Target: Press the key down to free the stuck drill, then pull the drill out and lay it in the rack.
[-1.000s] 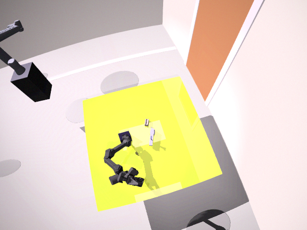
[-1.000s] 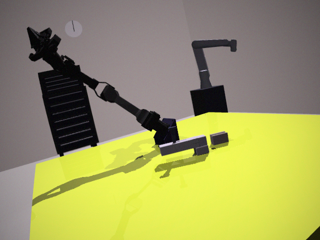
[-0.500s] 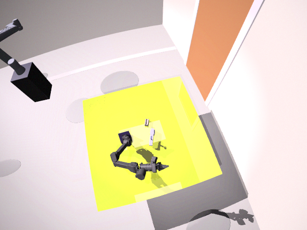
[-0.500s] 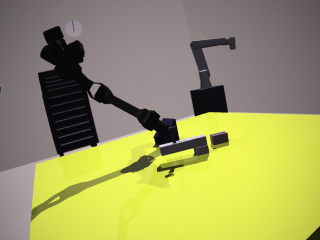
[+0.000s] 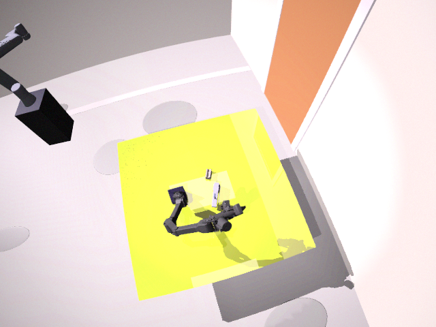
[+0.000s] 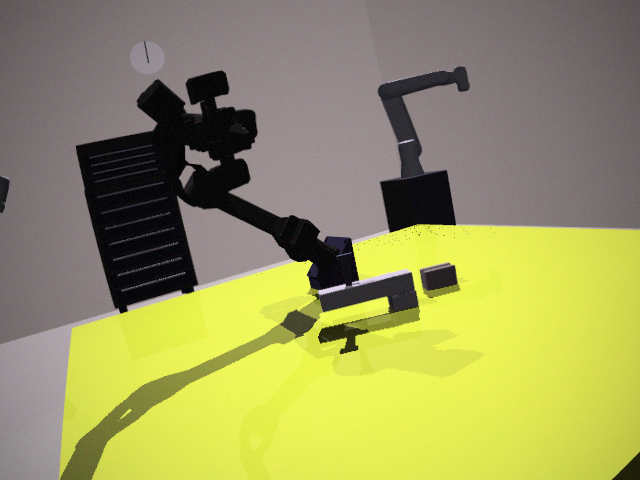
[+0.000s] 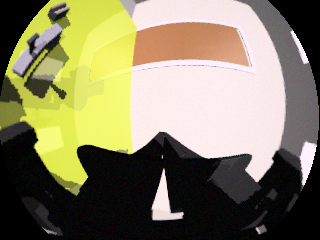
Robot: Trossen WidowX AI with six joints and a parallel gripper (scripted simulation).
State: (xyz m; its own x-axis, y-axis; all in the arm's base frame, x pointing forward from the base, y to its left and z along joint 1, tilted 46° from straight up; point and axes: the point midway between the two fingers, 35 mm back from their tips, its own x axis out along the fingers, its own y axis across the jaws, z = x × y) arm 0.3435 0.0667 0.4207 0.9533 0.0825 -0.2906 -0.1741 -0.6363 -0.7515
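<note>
While one pincer (image 5: 243, 208) (image 6: 238, 129) (image 7: 162, 135) hovers, one clock (image 6: 147, 57) hangs.

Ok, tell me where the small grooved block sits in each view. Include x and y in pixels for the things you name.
Top: small grooved block (image 5: 208, 174) (image 6: 439, 277) (image 7: 59, 11) near the centre, slightly lower left.
Exterior: right of centre, a little below mid-height.
Wrist: upper left, near the top edge.
Shared landmark: the long pale bar (image 5: 216, 188) (image 6: 361, 292) (image 7: 49, 40) close by.

Arm (image 5: 190, 229) (image 6: 250, 210) bent, wrist well above its base (image 5: 170, 193) (image 6: 346, 246). Gripper (image 5: 242, 208) (image 6: 240, 129) (image 7: 162, 135) shut, empty, well apart from the base.
</note>
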